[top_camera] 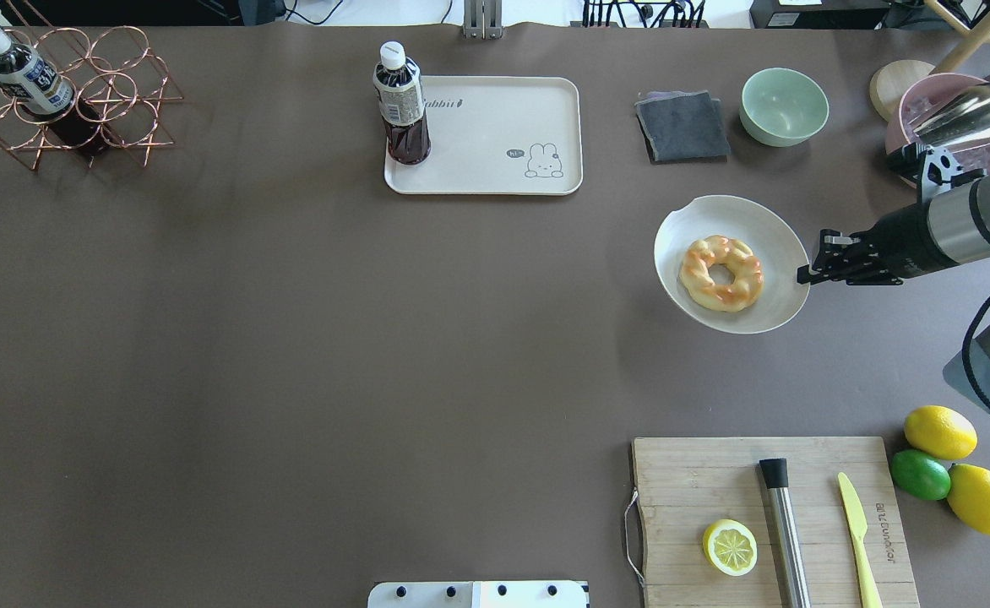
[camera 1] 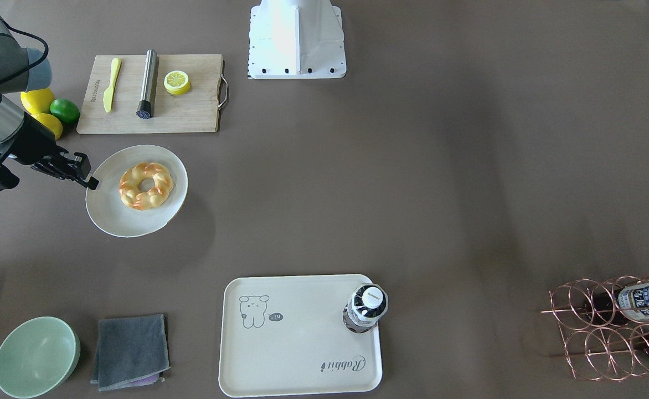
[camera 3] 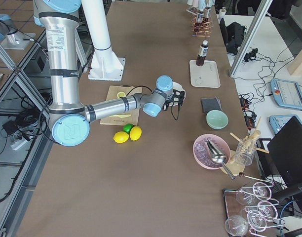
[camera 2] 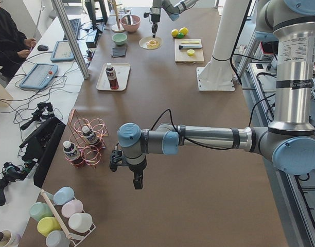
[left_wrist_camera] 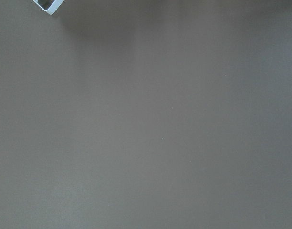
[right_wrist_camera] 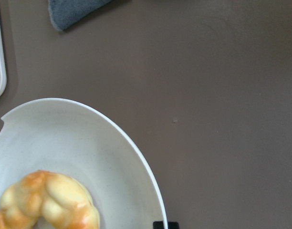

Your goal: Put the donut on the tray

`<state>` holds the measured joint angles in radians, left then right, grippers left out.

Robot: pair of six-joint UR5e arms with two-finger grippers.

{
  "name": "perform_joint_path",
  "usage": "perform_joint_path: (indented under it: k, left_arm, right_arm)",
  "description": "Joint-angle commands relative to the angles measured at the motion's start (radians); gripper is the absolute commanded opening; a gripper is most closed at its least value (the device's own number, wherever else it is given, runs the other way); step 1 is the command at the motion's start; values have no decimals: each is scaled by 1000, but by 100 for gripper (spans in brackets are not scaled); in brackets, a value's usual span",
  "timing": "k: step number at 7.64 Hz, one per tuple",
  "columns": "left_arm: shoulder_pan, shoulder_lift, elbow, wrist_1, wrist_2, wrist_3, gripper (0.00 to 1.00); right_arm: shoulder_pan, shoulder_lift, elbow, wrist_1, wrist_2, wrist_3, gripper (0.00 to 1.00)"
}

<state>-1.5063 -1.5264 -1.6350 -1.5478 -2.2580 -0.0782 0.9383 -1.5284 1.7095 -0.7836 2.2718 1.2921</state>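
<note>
1 donut (top_camera: 720,273) sits mid-plate on the 1 round plate (top_camera: 765,224), 1 tray (top_camera: 495,173) with 1 bottle (top_camera: 401,105) well apart from the plate, right gripper (top_camera: 803,274) at the plate's rim, left gripper (camera 2: 138,181) far from the plate over bare desk (top_camera: 292,338), can't tell either one's fingers' spread.

Donut (right_wrist_camera: 50,202) half beyond bottom edge.

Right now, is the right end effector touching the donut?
Apart. The overhead view shows the right end effector at the plate rim, with bare plate between it and the donut.
</note>
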Motion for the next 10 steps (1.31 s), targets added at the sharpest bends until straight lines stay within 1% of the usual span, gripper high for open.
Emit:
perform_joint_path:
  k: [1,2,4,6,8,9,10]
  left_arm:
    - [0,-3,0,0,0,0,98]
    - [0,-3,1,0,0,-2,98]
    - [0,-3,1,1,0,-2,98]
    - [0,-1,3,0,0,-2,98]
    - [0,-1,6,0,0,-2,98]
    - [1,-1,9,0,0,-2,98]
    - [1,0,9,1,0,-2,98]
  right_arm:
    - [92,25,-5,37,91,3,0]
    - [93,71,-39,35,86,24,0]
    - [93,227,-146,33,72,154,0]
    - [74,368,-282,30,16,242,0]
    - [24,523,-413,26,-62,310,0]
    - [-13,593,-459,-12,-119,322,0]
    - [-51,661,-484,-84,-199,322,0]
